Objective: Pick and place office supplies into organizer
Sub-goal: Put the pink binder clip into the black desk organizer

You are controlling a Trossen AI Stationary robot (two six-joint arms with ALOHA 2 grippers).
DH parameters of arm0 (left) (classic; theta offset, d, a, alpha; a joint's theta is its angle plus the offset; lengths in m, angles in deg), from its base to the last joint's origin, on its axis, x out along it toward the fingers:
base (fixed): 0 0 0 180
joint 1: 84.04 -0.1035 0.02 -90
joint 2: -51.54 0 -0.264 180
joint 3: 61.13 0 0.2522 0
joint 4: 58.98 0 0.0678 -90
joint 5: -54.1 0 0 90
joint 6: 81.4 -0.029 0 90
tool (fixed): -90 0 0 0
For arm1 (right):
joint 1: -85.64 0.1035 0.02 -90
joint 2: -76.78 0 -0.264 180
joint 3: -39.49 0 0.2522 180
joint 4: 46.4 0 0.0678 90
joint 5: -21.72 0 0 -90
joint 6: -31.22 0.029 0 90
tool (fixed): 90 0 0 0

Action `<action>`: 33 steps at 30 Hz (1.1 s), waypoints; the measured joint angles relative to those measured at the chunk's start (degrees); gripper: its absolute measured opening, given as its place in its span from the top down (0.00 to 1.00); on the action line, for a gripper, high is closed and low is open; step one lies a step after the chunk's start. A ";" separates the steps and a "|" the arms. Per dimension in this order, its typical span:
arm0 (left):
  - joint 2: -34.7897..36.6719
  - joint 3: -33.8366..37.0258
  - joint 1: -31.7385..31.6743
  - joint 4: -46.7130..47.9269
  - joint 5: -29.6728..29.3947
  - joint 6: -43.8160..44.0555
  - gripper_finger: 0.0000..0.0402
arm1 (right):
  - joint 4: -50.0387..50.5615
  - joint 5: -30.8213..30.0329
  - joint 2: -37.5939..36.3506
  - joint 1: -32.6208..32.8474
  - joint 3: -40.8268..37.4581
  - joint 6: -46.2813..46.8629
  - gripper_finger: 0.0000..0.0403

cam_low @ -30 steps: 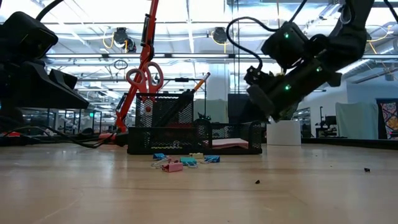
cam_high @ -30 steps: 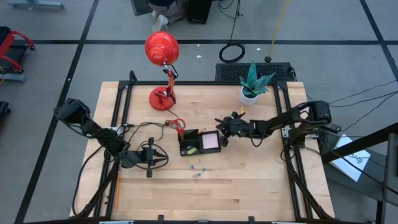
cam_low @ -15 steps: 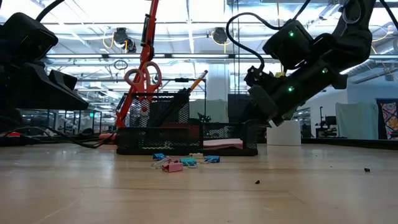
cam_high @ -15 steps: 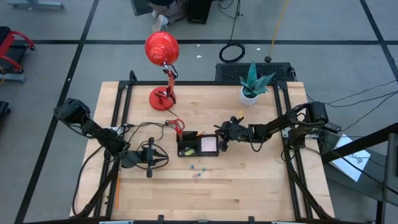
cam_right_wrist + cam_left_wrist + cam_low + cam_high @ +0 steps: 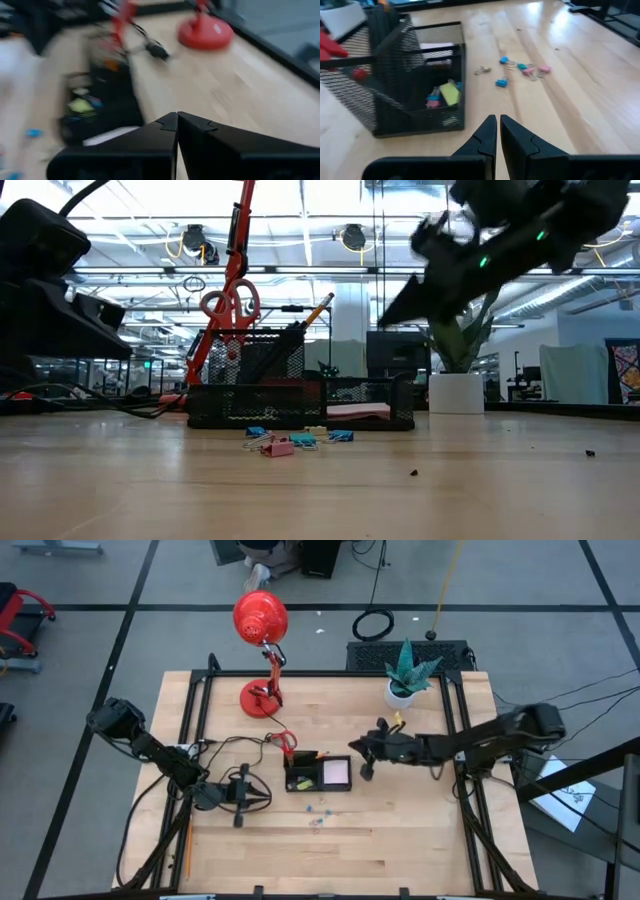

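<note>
The black mesh organizer [image 5: 318,773] stands mid-table. It holds red-handled scissors [image 5: 230,305], an orange pencil [image 5: 320,310], a pale sticky-note pad [image 5: 337,770] and a yellow-green piece [image 5: 449,93]. Several small clips [image 5: 318,812] lie on the wood just in front of it. My right gripper [image 5: 360,754] hovers shut above the table, at the organizer's right end and clear of it. My left gripper [image 5: 267,796] waits shut, low, to the left of the organizer, pointing at it. Neither has anything between its fingers.
A red desk lamp [image 5: 258,698] stands at the far left, with its cable [image 5: 235,743] running toward the organizer. A white plant pot [image 5: 402,692] stands at the far right. Bare wood stretches along the near half of the table [image 5: 400,850].
My right gripper first dipped in at the organizer's right end. It then rose well clear and drew back a little toward the table's right edge, staying shut. The organizer shifted slightly toward the left and squared up. It then stayed put.
</note>
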 joint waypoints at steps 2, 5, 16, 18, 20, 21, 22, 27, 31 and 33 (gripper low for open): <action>-0.01 -0.01 0.04 0.00 0.42 -0.15 0.92 | 0.37 0.41 -2.92 2.80 0.00 -2.08 1.00; 0.00 0.00 0.02 -0.05 -0.16 -0.66 0.92 | 0.14 4.84 -6.25 7.51 -0.20 -6.62 1.00; -0.01 -1.10 0.04 -4.62 4.07 -8.00 0.92 | -17.55 -7.29 -10.04 16.86 -14.03 -5.61 1.00; -0.01 -2.37 0.00 -3.76 4.09 -10.11 0.92 | -17.18 -7.64 -10.03 18.36 -14.82 -5.87 1.00; -0.01 -4.32 0.00 -1.56 4.06 -13.67 0.92 | -18.69 -7.58 -10.97 19.41 -16.23 -6.57 1.00; -0.01 -5.34 0.04 -0.60 3.97 -15.57 0.92 | -19.68 -7.64 -11.79 19.71 -17.23 -6.76 1.00; -0.01 -6.22 0.10 0.01 3.53 -17.37 0.92 | -20.75 -7.72 -12.71 19.76 -18.19 -6.89 1.00; 0.41 -9.84 1.30 1.53 -1.66 -25.05 0.92 | -25.18 -9.84 -19.11 20.18 -24.40 -6.63 1.00; 4.11 -10.40 6.02 1.92 -10.24 -33.06 0.92 | -21.39 -12.52 -23.90 21.78 -25.88 -7.13 1.00; 7.71 -10.40 8.73 1.89 -15.67 -37.44 0.92 | -19.48 -12.79 -26.39 22.45 -25.88 -8.68 1.00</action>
